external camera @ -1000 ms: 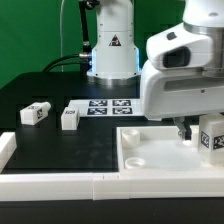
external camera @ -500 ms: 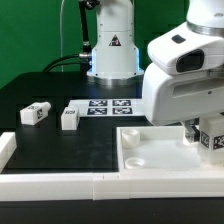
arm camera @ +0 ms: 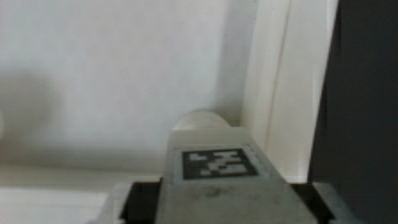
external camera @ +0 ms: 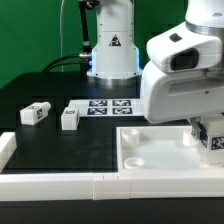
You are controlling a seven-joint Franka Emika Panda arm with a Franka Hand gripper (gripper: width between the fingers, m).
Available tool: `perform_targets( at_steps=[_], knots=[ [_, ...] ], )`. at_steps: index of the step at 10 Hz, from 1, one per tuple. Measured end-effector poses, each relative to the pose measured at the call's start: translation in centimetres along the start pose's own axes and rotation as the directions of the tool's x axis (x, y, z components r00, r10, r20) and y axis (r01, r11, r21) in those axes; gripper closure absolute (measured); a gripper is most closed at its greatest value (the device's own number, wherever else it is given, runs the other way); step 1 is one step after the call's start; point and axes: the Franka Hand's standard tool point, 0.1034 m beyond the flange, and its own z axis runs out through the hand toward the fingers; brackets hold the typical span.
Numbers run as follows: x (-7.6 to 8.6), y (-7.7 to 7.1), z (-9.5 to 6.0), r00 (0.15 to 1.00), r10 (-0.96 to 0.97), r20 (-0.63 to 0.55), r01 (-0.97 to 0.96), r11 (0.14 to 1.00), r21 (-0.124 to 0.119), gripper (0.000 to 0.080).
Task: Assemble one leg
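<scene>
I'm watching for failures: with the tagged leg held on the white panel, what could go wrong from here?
1. The small white tagged leg block, shut in the claw, stands in the socket at the large flat white square panel's corner; it could catch the rim or drop onto the black table.
2. The wrist view shows another socket just past it, so pressing might twist it in the grip.

Table point(external camera: 60, 148): legs point(external camera: 34, 113), panel point(external camera: 150, 152), marker board point(external camera: 108, 105)

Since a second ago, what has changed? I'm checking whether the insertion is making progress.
The hand closed on a leg but stayed where it was. Nothing was let go. The two loose legs, the marker board and the panel stayed put.
</scene>
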Motion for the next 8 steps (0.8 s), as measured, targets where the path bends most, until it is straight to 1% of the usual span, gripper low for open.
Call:
perform_targets(
  at_steps=[1, 3, 4, 6, 7, 8],
  knots=[
    [-0.02, -0.15, 0.03, 0.986, 0.169, -0.001, -0.169, 0.986, -0.001, 0.0509],
    [-0.07, -0.42, 0.09, 0.907, 0.422, 0.000, -0.422, 0.907, 0.001, 0.0509],
    [-0.10, -0.54, 0.11, 0.831, 0.556, 0.001, -0.556, 0.831, 0.002, 0.0509],
    [-0.14, -0.70, 0.15, 0.715, 0.699, 0.005, -0.699, 0.715, 0.004, 0.0509],
    [-0.03, -0.79, 0.10, 0.614, 0.790, 0.005, -0.790, 0.614, 0.005, 0.0509],
    [0.02, -0.82, 0.07, 0.568, 0.823, 0.006, -0.823, 0.568, 0.008, 0.0509]
  ],
)
